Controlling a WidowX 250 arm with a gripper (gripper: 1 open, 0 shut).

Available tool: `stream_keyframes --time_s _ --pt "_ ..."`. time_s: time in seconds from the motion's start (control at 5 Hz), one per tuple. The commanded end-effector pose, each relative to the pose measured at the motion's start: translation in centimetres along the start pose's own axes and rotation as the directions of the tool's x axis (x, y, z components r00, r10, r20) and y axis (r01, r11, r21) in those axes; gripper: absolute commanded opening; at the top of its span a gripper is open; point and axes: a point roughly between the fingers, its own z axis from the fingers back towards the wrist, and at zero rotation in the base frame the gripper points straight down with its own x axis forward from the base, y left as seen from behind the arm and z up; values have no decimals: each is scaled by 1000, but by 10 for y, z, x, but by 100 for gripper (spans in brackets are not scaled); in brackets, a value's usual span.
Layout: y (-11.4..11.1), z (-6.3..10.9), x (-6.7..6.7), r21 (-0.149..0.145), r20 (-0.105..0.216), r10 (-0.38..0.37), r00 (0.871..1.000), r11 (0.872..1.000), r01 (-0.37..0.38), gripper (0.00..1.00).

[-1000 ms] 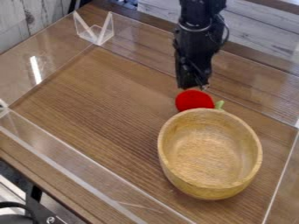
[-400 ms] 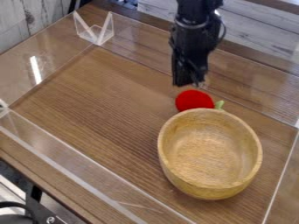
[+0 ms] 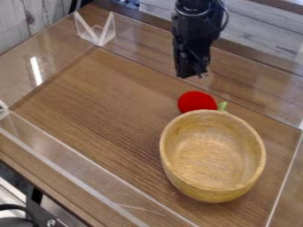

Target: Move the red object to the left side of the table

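Compare the current view with the one a second earlier: the gripper (image 3: 193, 73) has risen and shifted slightly toward the upper left. Earlier its tips stood just above the red object (image 3: 198, 102); now a clear strip of desk (image 3: 106, 106) shows between them. The red object has not moved, and neither has the wooden bowl (image 3: 213, 155).

Note the limits of the view. The arm is cut off at the top edge, so you see only its lower black section. The fingers are dark and slightly blurred against the dark body; you cannot tell whether they are apart or together. They hold nothing, since the red object lies on the desk below them, untouched.

The small green tip of the red object shows at its right side. Its lower edge sits just beside the far rim of the wooden bowl; whether the two touch cannot be determined.

The wooden bowl stands upright on the right part of the desk, with only its bare inner surface visible. The red object lies outside it, also on the right part. Clear acrylic walls (image 3: 48, 66) edge the desk.
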Motion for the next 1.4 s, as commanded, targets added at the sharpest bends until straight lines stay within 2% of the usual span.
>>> stream_keyframes --time_s 0.0,0.2,0.4,0.6,0.8,1.0,1.2 --pt "3 0 8 15 31 -17 999 1000 16 100" --pt "3 -5 9 9 24 -19 1000 1000 19 0" --pt "3 -8 9 6 19 -17 1000 1000 17 0" --pt "6 -1 8 14 25 -16 1000 1000 15 0" --pt "10 15 7 37 38 -8 999 999 7 0" --pt "10 12 7 32 36 -19 999 999 18 0" --pt "7 -1 11 14 28 -25 999 1000 24 100"
